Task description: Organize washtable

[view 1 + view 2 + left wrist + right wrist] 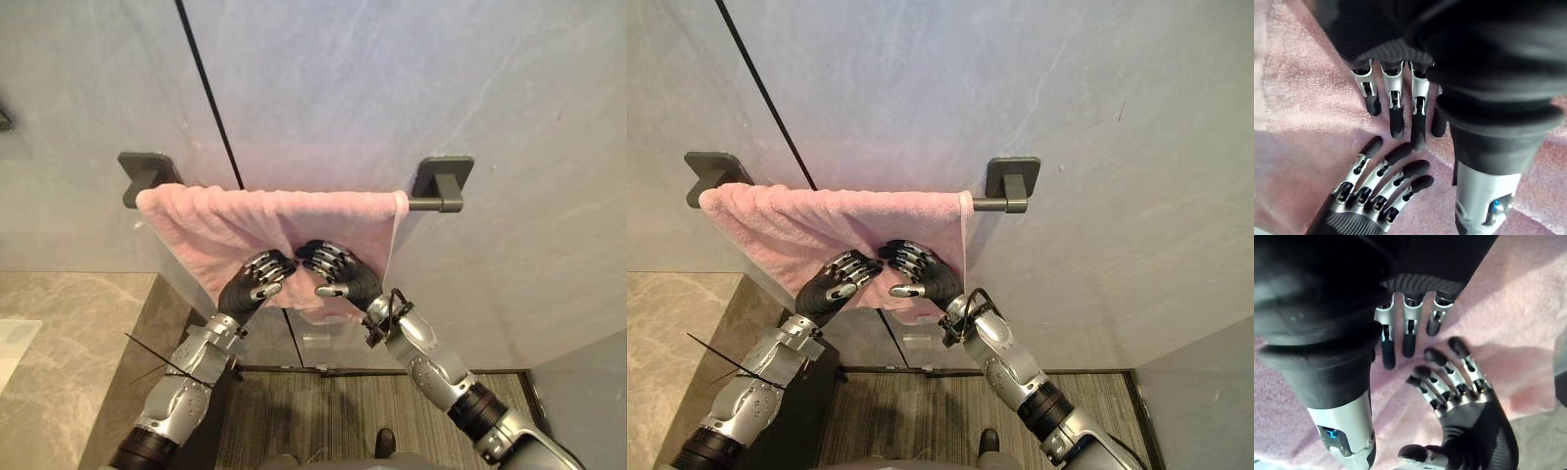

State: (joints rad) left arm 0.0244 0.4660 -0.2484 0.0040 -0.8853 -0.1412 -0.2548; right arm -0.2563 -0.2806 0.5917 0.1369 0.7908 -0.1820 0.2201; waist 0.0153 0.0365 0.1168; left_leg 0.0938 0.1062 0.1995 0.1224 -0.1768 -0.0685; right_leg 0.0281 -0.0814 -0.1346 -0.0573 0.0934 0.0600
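Observation:
A pink towel point(225, 220) hangs bunched over a dark towel bar point(431, 204) on the grey wall, with its lower edge slanting down toward the right. Both hands are raised against its lower middle. My left hand point(257, 281) and my right hand point(338, 274) face each other with their fingertips almost meeting. In the left wrist view my left fingers point(1393, 98) lie straight on the cloth, opposite the right hand point(1381, 183). The right wrist view shows the right fingers point(1408, 330) flat on the towel, with the left hand point(1464, 396) across from them. Neither hand pinches cloth.
Two dark brackets point(145, 174) point(443, 182) fix the bar to the wall. A marble counter point(69, 343) runs along the lower left, with a pale object point(14, 343) at its edge. Striped flooring point(333, 411) lies below.

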